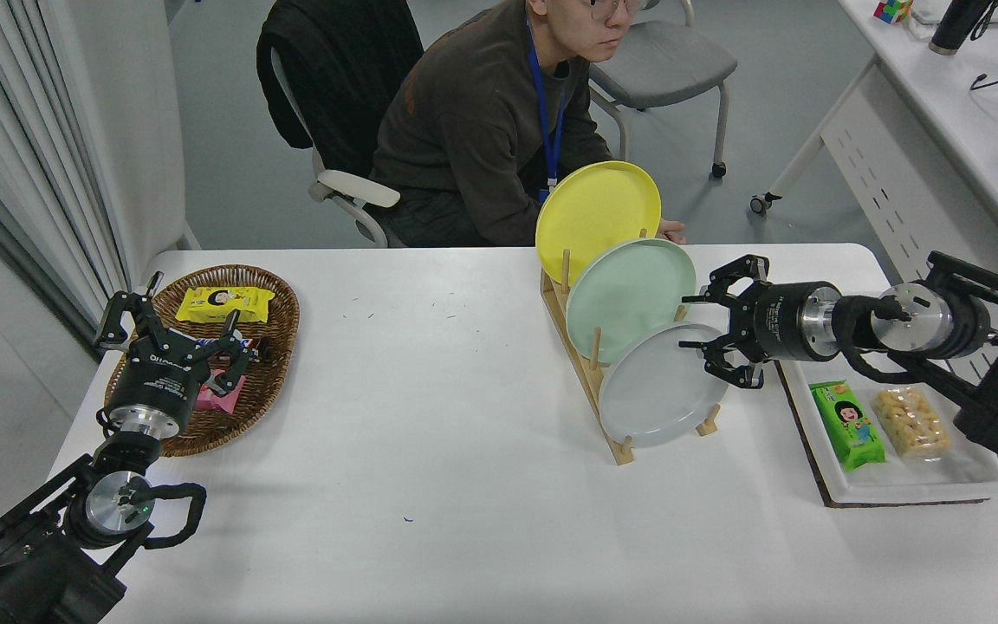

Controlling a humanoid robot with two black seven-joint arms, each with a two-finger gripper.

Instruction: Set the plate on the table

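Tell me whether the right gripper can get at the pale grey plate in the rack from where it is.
Probably yes. The right gripper is open at the upper right rim of the grey plate, which is frontmost in the wooden rack, with nothing between them.

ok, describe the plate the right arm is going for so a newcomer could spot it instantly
On the large white table, right of centre, a wooden peg rack holds three round plates on edge. The target is the pale grey plate in the slot nearest the camera, with the open right gripper at its upper right rim. The mint green plate and yellow plate behind it differ only in colour.
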